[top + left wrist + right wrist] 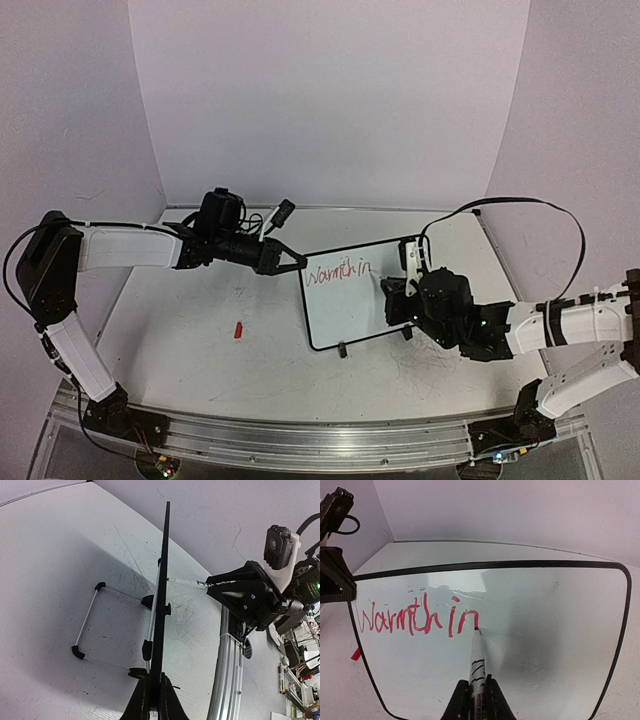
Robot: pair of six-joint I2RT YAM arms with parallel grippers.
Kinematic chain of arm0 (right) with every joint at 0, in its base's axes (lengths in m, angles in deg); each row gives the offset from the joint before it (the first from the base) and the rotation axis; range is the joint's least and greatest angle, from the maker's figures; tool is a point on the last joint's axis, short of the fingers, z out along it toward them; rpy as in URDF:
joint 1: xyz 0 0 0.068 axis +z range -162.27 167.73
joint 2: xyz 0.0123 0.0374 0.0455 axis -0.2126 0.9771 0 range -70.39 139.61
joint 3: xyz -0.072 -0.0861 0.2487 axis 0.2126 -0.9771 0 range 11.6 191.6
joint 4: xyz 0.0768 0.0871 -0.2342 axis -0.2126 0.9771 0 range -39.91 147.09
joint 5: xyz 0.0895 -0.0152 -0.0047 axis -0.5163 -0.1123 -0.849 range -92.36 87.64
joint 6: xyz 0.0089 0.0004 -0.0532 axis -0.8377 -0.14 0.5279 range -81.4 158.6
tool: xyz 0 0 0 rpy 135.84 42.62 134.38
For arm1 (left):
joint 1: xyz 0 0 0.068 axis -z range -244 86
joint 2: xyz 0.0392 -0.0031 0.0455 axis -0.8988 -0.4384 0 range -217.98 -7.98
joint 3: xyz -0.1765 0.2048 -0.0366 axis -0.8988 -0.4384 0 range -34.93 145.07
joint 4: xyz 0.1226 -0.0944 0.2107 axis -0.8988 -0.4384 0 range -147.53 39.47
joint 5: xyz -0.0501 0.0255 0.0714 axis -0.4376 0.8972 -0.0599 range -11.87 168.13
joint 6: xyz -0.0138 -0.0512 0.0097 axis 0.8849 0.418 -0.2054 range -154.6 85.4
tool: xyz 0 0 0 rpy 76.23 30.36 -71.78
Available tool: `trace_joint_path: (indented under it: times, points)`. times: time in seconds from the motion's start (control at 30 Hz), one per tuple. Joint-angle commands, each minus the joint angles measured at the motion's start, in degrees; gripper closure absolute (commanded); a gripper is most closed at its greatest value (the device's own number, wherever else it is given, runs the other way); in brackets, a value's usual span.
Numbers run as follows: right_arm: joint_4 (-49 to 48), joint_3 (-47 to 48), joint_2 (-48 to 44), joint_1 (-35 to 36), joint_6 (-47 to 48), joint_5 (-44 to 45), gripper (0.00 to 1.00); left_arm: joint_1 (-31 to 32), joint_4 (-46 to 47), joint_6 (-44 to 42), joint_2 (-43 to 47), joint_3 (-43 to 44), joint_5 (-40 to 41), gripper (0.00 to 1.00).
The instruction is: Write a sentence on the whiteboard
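The sentence [415, 620] reads "Warmth in" in red. My right gripper [476, 702] grips the marker [477, 660], tip touching the whiteboard [550, 630] just ahead, at the "n"; my left gripper [155, 705] clamps the whiteboard's edge.

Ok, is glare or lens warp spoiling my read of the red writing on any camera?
Right wrist: the lens bows the whiteboard outline and a grey reflection sits right of the marker, yet the red writing reads sharp. Top external: writing small and soft, even light. Left wrist: board seen edge-on, no writing visible, its shadow falls on the table.
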Motion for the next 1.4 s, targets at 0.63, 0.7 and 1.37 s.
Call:
trace_joint_path:
  times: [0.63,0.7,1.37]
  points:
    - [-8.22,-2.62,-15.79,-0.17,13.27,-1.68,1.00,-0.01,-3.48,2.79,2.84,2.09,2.92,1.00]
    - [-9.66,-4.18,-15.85,-0.15,13.89,-3.12,1.00,-0.01,-3.58,1.99,3.55,1.08,3.78,1.00]
    - [-9.63,-4.28,-10.68,-0.17,13.83,-2.58,1.00,-0.01,-2.97,-1.45,4.23,0.05,5.05,1.00]
